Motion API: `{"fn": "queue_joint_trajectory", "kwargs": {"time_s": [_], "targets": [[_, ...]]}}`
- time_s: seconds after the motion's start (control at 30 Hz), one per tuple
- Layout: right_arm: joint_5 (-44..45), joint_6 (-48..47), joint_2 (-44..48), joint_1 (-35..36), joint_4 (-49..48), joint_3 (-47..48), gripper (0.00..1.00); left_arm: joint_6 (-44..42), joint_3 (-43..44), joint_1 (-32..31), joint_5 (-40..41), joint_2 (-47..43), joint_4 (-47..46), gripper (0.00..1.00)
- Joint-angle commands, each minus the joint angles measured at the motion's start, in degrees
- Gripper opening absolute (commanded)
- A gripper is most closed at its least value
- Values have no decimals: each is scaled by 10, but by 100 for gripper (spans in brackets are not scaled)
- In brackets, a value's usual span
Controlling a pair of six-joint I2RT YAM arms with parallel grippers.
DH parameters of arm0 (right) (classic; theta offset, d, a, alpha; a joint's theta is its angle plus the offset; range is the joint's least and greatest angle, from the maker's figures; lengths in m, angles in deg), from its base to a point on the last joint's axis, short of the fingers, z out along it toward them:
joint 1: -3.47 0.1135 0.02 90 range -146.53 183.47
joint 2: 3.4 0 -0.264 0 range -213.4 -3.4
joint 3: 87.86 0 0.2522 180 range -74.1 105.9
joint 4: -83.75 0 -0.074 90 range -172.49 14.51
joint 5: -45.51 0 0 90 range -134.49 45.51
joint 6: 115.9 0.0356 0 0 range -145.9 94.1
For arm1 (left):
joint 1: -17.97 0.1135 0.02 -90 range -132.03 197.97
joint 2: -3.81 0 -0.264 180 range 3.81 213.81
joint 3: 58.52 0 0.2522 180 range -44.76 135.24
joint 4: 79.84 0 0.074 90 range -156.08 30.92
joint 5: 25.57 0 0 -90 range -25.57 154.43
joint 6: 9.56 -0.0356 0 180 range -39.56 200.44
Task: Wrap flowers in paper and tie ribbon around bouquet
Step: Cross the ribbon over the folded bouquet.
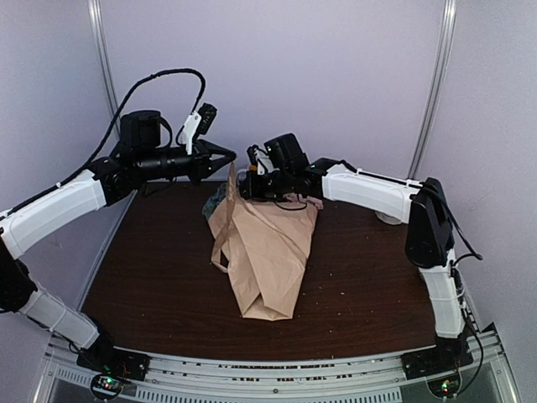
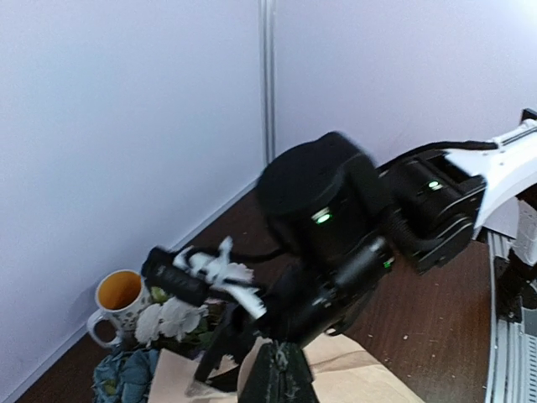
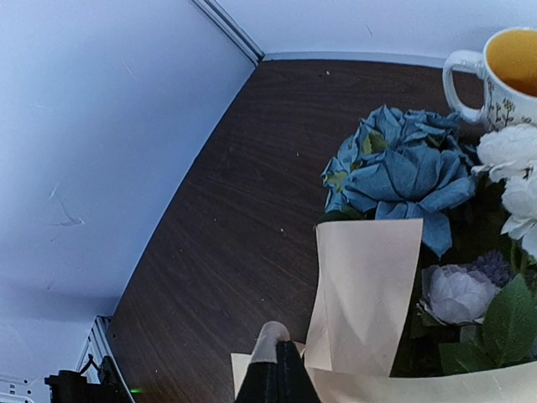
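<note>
The bouquet (image 1: 267,252) lies in the middle of the table, a cone of peach-tan paper (image 3: 365,294) with its tip toward the arms. Blue flowers (image 3: 407,172) and white ones (image 3: 512,164) show at its far, open end. A thin tan ribbon (image 1: 228,206) rises from a loop beside the cone's left edge up to my left gripper (image 1: 231,159), which is shut on it above the bouquet's top. My right gripper (image 1: 249,186) hangs over the flower end; in the right wrist view its fingers (image 3: 281,369) are shut with a pale strip end (image 3: 273,340) poking from the tips.
A white mug (image 3: 503,67) with a yellow inside stands at the back of the table behind the flowers, close to the wall. The right arm's wrist (image 2: 336,218) fills the left wrist view. A small white object (image 1: 388,218) sits at the far right.
</note>
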Motion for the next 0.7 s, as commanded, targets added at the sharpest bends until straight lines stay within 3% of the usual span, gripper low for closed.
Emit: {"fn": "queue_joint_trajectory", "kwargs": {"time_s": [0.0, 0.2, 0.33, 0.5, 0.67], "targets": [[-26, 18, -30, 10, -18, -1, 0, -25, 27, -47, -98, 25, -27, 0], [-42, 15, -60, 11, -14, 9, 0, 5, 91, -74, -176, 99, -64, 0], [-77, 20, -63, 8, -22, 2, 2, 14, 108, -72, -149, 155, -74, 0], [-115, 79, -9, -15, -117, -93, 24, 68, 54, -63, -140, 176, -186, 0], [-106, 83, 38, -34, -144, -148, 34, 70, 30, -59, -103, 179, -208, 0]]}}
